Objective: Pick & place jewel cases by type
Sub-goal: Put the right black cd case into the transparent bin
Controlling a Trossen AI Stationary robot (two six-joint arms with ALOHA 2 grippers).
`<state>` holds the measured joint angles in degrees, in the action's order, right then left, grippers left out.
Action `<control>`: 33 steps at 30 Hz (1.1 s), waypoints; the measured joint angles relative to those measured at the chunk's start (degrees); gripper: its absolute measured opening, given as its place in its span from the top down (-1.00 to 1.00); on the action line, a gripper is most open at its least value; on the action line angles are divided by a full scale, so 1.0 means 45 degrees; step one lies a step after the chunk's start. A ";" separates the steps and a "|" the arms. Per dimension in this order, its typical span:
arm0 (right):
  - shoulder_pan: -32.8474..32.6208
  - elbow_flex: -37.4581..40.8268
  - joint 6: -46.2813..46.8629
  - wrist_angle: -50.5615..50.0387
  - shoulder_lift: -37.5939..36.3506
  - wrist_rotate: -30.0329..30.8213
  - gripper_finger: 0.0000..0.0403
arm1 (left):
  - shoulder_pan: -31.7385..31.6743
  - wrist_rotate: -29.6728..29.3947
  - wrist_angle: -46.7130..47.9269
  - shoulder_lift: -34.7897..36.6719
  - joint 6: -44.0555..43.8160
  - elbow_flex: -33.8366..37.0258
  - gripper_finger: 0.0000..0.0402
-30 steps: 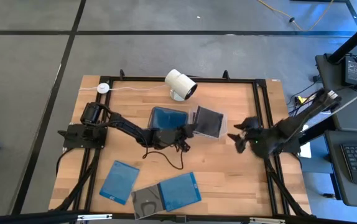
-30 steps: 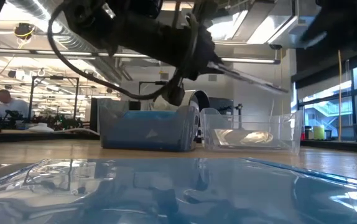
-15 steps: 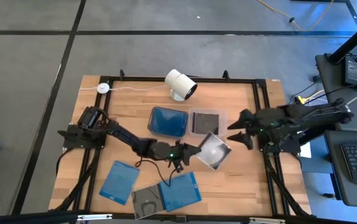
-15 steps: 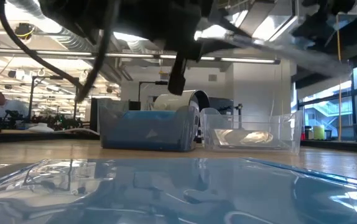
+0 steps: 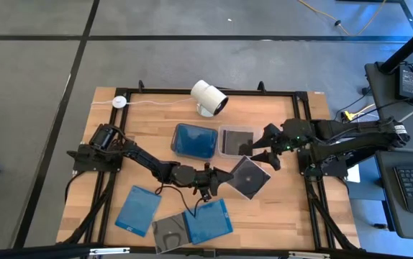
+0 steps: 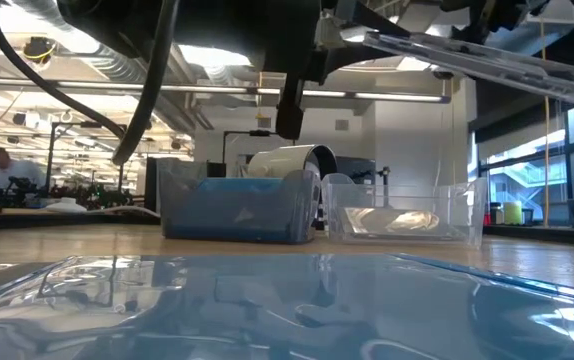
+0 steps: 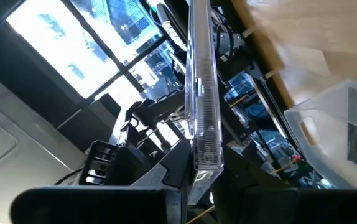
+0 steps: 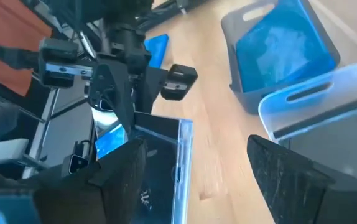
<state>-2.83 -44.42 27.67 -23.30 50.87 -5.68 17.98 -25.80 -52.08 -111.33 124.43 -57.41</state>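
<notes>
On your far left, near the table [image 5: 278, 216]'s front edge, a translucent blue jewel case [image 5: 137, 209] lies flat on the wood. Just to its right, a grey case [image 5: 169, 233] and a second blue case [image 5: 209, 220] lie together at the front edge, the blue one overlapping the grey one's right side.

Above them the left arm reaches across the middle of the table. Your left gripper [image 5: 226, 178] is clamped on the left corner of a dark jewel case [image 5: 250, 177] showing a disc, and holds it clear of the wood. In the low view this case [image 6: 467, 58] hangs tilted, high above the tabletop. In the left wrist view you see it edge-on [image 7: 203, 87], running straight out from between the fingers [image 7: 172, 168].

Behind the arm, two tubs sit side by side at mid-table: the grey tub [image 5: 178, 150] with blue cases in it on the left, the clear tub [image 5: 224, 152] with dark contents on the right. They are just beside each other. A white lamp [image 5: 208, 96] stands behind them at the back rail.

On your right, the right gripper [image 5: 258, 150] has its fingers spread and the held case between them. It hovers at the far corner of the held case and the clear tub's right edge. In the right wrist view the held case [image 8: 160, 162] lies between the two spread fingers [image 8: 290, 174]; you cannot tell whether either one touches it.
</notes>
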 joint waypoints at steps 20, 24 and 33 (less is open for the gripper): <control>-0.0005 -0.0005 -0.0540 0.1781 0.1515 -0.1442 -0.38 | 0.0000 0.0010 -0.0004 0.0000 0.0294 -0.0002 0.79; -0.0005 -0.0005 -0.0565 0.1810 0.1515 -0.1455 -0.24 | 0.0000 0.0010 -0.0004 0.0000 0.0294 -0.0004 0.79; 0.0000 -0.0005 -0.0620 0.1786 0.1515 -0.2029 0.34 | 0.0019 0.0123 -0.0009 0.0000 0.0332 -0.0005 0.79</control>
<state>-2.83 -44.45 24.88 -15.27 57.69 -14.81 18.06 -25.25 -52.12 -111.33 125.93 -57.43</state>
